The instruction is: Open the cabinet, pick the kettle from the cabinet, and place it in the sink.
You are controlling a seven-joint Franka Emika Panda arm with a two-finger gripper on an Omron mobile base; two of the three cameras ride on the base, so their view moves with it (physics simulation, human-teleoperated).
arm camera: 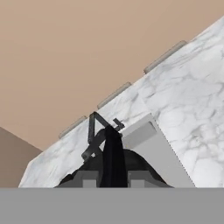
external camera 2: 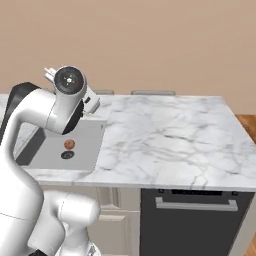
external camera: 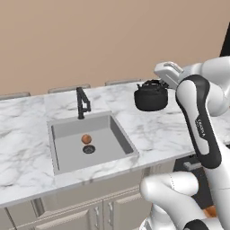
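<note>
My gripper [external camera: 157, 82] is shut on the arched handle of the black kettle [external camera: 151, 98], which hangs upright just above the marble counter [external camera: 148, 130], right of the sink [external camera: 72, 134]. In the hand view the dark handle rises between my fingertips [arm camera: 89, 177], with the kettle [arm camera: 135, 162] below it and the sink [arm camera: 144, 135] and black faucet [arm camera: 93, 130] beyond. The grey basin holds a round dark drain [external camera: 89, 149] and a small orange ball [external camera: 86, 139]. The sink [external camera 2: 52, 150] lies partly behind the arm in the right base view. The cabinet is in view.
A slim black faucet [external camera: 81, 103] stands at the sink's back edge. Low beige cupboards [external camera: 90, 211] sit under the counter, and a dark appliance front with a bar handle [external camera 2: 192, 210] is under its right part. A plain tan wall runs behind.
</note>
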